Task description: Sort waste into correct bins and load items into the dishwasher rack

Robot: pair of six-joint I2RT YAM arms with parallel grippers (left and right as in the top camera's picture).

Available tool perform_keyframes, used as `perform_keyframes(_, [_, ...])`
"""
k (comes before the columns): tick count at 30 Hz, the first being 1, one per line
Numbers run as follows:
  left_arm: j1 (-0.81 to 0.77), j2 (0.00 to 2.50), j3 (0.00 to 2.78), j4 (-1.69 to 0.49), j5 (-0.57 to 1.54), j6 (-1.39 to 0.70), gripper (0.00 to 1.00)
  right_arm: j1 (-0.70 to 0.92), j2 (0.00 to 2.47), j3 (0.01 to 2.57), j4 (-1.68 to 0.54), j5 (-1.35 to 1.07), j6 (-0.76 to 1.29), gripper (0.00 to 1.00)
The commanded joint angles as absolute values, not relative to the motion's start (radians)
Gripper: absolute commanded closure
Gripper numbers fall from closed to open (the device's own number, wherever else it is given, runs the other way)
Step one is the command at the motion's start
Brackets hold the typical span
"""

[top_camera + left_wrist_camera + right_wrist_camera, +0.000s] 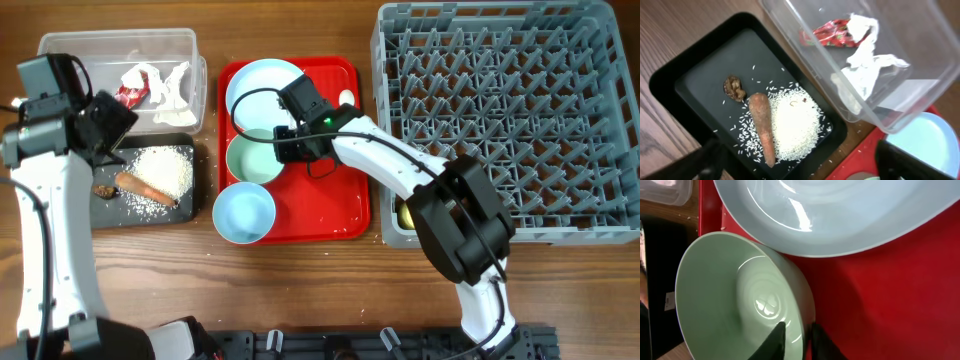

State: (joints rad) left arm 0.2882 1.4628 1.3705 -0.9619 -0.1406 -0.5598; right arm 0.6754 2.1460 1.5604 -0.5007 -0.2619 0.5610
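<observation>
Since right end effector pinches green bowl rim, lift straight, clear plate, seat between pegs of rack; left end effector, upper left, fingers wide apart.

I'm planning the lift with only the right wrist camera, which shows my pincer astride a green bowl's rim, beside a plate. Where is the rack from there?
Observer: In the overhead view, the grey rack stands right of the red tray that holds your green bowl.
Operator: Is another bowl close by?
Observer: Yes. A blue bowl sits at the tray's near left corner, poking past its edge.
Operator: And the other arm?
Observer: The left pincer hovers open and empty over the black tray, which holds rice.
</observation>
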Motion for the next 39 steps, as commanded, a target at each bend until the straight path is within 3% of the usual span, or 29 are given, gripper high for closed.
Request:
perform_keyframes(1, [0.29,1.443,1.384,-0.962,-0.131,-0.555,0.0,0.676,2.162,1.563,-0.503,-0.263,0.579,0.96])
perform_keyframes(10, [0.29,1.444,1.384,-0.962,-0.131,-0.555,0.0,0.647,2.123,1.6,-0.562,-0.252,0.588,0.96])
perform_keyframes(16, [0.29,1.444,1.384,-0.962,-0.131,-0.555,0.0,0.587,1.897,1.653,-0.639,-0.094,0.546,0.96])
perform_keyframes(21, [0.29,1.444,1.384,-0.962,-0.131,-0.555,0.0,0.513,1.689,1.652,-0.676,0.469,0.504,0.96])
perform_keyframes(24, [0.29,1.444,1.384,-0.962,-0.131,-0.555,0.0,0.47,1.682,1.65,-0.679,0.895,0.466,0.96])
perform_keyframes(26, [0.29,1.444,1.384,-0.962,-0.131,-0.555,0.0,0.435,1.706,1.647,-0.665,1.052,0.434,0.96])
perform_keyframes(30, [0.29,1.444,1.384,-0.962,-0.131,-0.555,0.0,0.368,1.796,1.647,-0.532,1.085,0.202,0.96])
perform_keyframes(37, [0.29,1.444,1.384,-0.962,-0.131,-0.555,0.0,0.35,2.025,1.647,-0.031,1.216,-0.408,0.96])
perform_keyframes(39, [0.29,1.444,1.384,-0.962,-0.131,-0.555,0.0,0.35,2.067,1.647,0.023,1.216,-0.505,0.96])
